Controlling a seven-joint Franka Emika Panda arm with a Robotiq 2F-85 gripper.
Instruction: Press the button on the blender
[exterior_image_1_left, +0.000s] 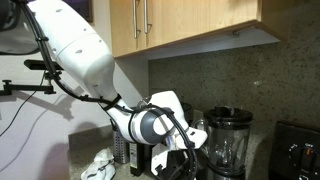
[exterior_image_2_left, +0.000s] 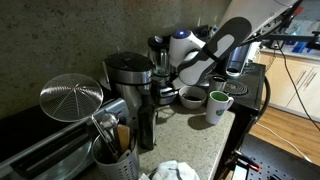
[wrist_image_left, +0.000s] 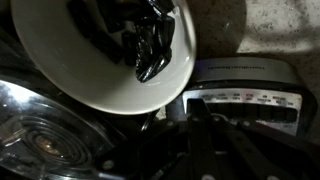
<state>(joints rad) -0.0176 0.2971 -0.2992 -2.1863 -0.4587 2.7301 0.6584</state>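
Observation:
The blender (exterior_image_1_left: 228, 140) has a clear rounded jar, a black lid and a dark base, and stands on the counter by the backsplash. It also shows in an exterior view (exterior_image_2_left: 161, 53). In the wrist view its base panel (wrist_image_left: 243, 92) shows a row of small labelled buttons. My gripper (exterior_image_1_left: 189, 150) hangs low beside the blender's base, also seen in an exterior view (exterior_image_2_left: 181, 77). In the wrist view the dark fingers (wrist_image_left: 198, 106) appear pressed together, with the tip just below the button row. Nothing is held.
A white bowl (wrist_image_left: 95, 60) holding something dark and shiny sits close to the gripper, also seen in an exterior view (exterior_image_2_left: 191, 98). A white mug (exterior_image_2_left: 218, 104) stands beside it. A black-and-steel coffee maker (exterior_image_1_left: 300, 152), a dark bottle (exterior_image_1_left: 138, 160), a utensil holder (exterior_image_2_left: 113, 150) and a wire strainer (exterior_image_2_left: 70, 97) crowd the counter.

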